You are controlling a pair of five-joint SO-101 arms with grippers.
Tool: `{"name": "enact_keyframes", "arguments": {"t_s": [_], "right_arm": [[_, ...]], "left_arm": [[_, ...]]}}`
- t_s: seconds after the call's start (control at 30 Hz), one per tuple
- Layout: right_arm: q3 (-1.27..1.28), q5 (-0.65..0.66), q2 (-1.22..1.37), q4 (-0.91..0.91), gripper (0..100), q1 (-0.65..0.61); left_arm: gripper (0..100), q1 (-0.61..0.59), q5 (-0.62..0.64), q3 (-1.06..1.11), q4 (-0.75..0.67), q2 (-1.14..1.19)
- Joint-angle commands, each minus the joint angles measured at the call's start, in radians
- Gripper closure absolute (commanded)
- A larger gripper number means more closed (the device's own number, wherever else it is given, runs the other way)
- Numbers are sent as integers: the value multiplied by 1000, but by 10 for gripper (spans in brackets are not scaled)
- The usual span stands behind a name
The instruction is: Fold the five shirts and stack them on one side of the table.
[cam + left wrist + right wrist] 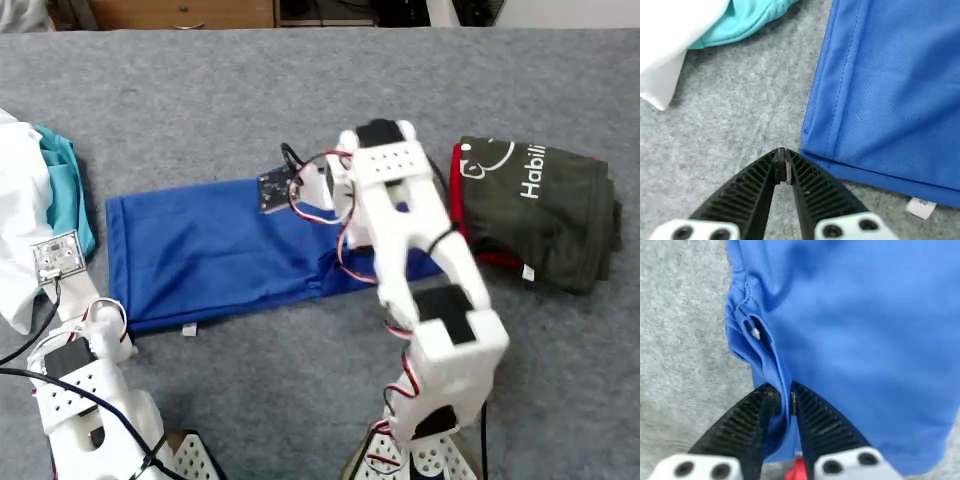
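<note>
A blue shirt point(200, 250) lies in a long flat band across the middle of the high view, on the grey tabletop point(300, 90). A small white tag point(188, 329) pokes out from its lower edge. The right arm point(420, 250) rises from the bottom of the frame, right of centre, and bends over the band's right end. It hides that end of the cloth, and its wrist board and wires cover part of the upper hem.

In the right wrist view, the right tool point(782, 397) is pinching a raised, bunched fold at the edge of the blue shirt point(865, 340). Grey tabletop point(680, 340) shows just beside the fold.

The left arm point(80, 390) sits at the lower left of the high view. In the left wrist view, the left tool point(781, 165) has its tips pressed together on nothing. It is over bare tabletop point(730, 110), just beside a corner of the blue shirt point(890, 90) and apart from the cloth. The tag point(921, 206) lies along the nearby hem.

At the left edge of the high view, a white shirt point(20, 210) is heaped loosely over a teal shirt point(68, 190). The left wrist view shows both, the white shirt point(675, 35) and the teal shirt point(750, 20), well apart from the left tool.

At the right of the high view, a folded dark green shirt point(540, 215) rests on a red shirt point(459, 190), of which only the edge peeks out. A strip of wooden furniture point(180, 12) runs along the top edge.
</note>
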Motion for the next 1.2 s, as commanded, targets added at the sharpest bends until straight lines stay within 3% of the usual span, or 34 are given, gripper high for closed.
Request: {"name": "enact_keyframes", "arguments": {"t_s": [0.0, 0.33, 0.6, 0.77, 0.87, 1.0, 1.07, 1.17], "right_arm": [[-151, 25, 79, 40, 997, -24], [-300, 37, 219, 41, 990, -35], [-326, 34, 228, 38, 686, -19], [-427, 31, 234, 63, 656, 5], [-538, -11, 213, 186, 713, 13], [-584, -120, 159, 221, 998, 39], [-541, -169, 116, 221, 953, 54], [-410, -224, 15, 221, 998, 87]], "left_arm": [[981, 9, -2, -3, -15, -8], [981, 14, -29, -3, -14, -8], [981, 12, -32, -3, -14, -8], [981, 8, -32, -3, -14, -8], [981, 6, -29, -3, -14, -8], [981, 5, -29, -3, -12, -8], [981, 5, -29, -3, -11, -8], [981, 3, -28, -8, -9, -8]]}}
